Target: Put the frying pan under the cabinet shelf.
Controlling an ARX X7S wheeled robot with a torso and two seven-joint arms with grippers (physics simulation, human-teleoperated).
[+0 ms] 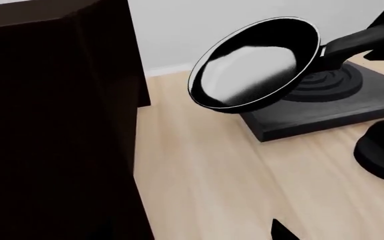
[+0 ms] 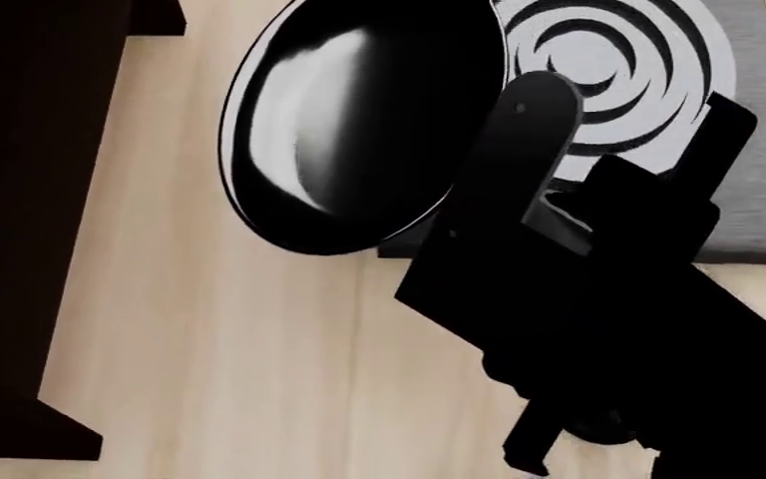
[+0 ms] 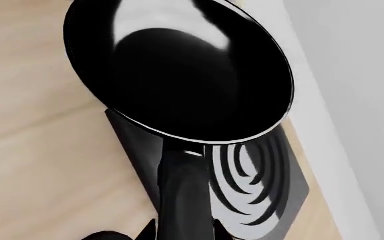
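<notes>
Cabinet shelf (image 2: pixel 17 230) stands far left on the worktop (image 2: pixel 223 349). Frying pan (image 2: pixel 356 120) hangs tilted, apart, right of it; handle runs right into the right tool (image 2: pixel 543 215), clamped on it. Left tool's state undeterminable.

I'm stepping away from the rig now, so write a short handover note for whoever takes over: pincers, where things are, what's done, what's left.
Right pincer: shut on the frying pan handle, pan lifted and tilted above the burner plate edge and the wooden counter.
Left pincer: its fingers are not clearly in view, so open or shut cannot be told; it holds nothing visible.
Cabinet shelf: stands at the robot's left, apart from the pan.
Done: pan grasped and raised.
Left: carry it left, lower it under the shelf, release.
</notes>
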